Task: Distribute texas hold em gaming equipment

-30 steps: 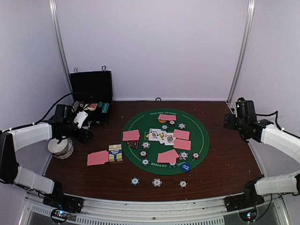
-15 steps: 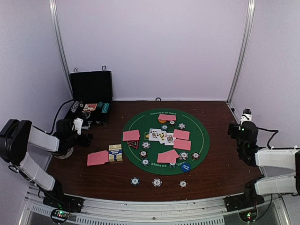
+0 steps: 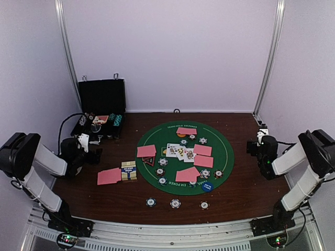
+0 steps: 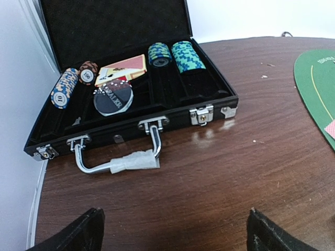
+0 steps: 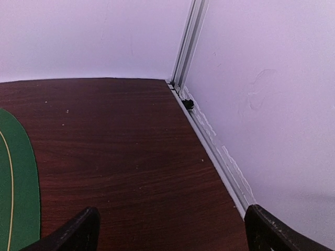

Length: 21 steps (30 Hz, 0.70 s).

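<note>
While both arms sit low at the outer edges of the table (image 3: 251, 193), neither one has hold of anything. See the left gripper (image 4: 175, 232): its fingers (image 4: 86, 232) are spread as wide as they go with nothing between them, hovering over bare wood just in front of the black case (image 4: 172, 117). That case stands open at the far left, lid up, and look inside: teal chips (image 4: 188, 56) in two stacks at the back, a blue-white stack (image 4: 64, 89) and a brown stack (image 4: 88, 73) on the left, and a few cards (image 4: 123, 68) and a clear round button (image 4: 113, 98) lying between them. Over on the other side, the right gripper (image 5: 175, 230) is just as wide open and empty. It faces the far right corner, with the edge of the green mat (image 5: 15, 172) just creeping into its view. And on that round mat, the game is set. There are face-up cards (image 3: 178, 151) in the centre, pink-backed cards (image 3: 202, 150) around them in several spots and striped chips (image 3: 163, 161) dotted beside them. A blue disc (image 3: 207, 185) sits at the near edge and a red-black triangle (image 3: 148, 160) on the left side. Off the mat, a pink-backed hand (image 3: 109, 176) lies beside a small card box (image 3: 129, 170), and three chips (image 3: 175, 203) sit in a row near the front edge.
</note>
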Each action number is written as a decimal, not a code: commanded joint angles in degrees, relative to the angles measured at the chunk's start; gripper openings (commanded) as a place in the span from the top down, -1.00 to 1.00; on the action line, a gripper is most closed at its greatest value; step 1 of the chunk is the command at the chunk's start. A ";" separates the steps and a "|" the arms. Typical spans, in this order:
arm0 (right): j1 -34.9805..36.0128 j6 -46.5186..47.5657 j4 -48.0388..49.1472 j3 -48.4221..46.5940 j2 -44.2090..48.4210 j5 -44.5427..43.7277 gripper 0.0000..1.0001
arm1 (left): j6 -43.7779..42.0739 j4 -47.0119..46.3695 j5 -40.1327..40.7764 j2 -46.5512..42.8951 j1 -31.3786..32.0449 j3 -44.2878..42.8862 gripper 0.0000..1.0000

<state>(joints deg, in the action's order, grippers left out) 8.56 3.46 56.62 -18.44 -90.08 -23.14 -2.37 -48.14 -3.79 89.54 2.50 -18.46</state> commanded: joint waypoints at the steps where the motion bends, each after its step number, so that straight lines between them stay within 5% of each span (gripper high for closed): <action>1: -4.49 -2.49 -0.62 -3.23 0.50 6.95 -0.99 | 2.13 -2.13 5.26 0.25 -0.53 -1.83 -0.95; 21: -4.77 -2.04 -0.72 -3.28 0.61 7.85 -0.99 | 2.19 -2.57 5.64 0.29 -0.48 -1.68 -0.95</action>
<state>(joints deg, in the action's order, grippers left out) 3.99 1.56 55.72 -20.88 -90.06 -15.99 -0.89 -48.42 -0.03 89.56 2.52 -19.42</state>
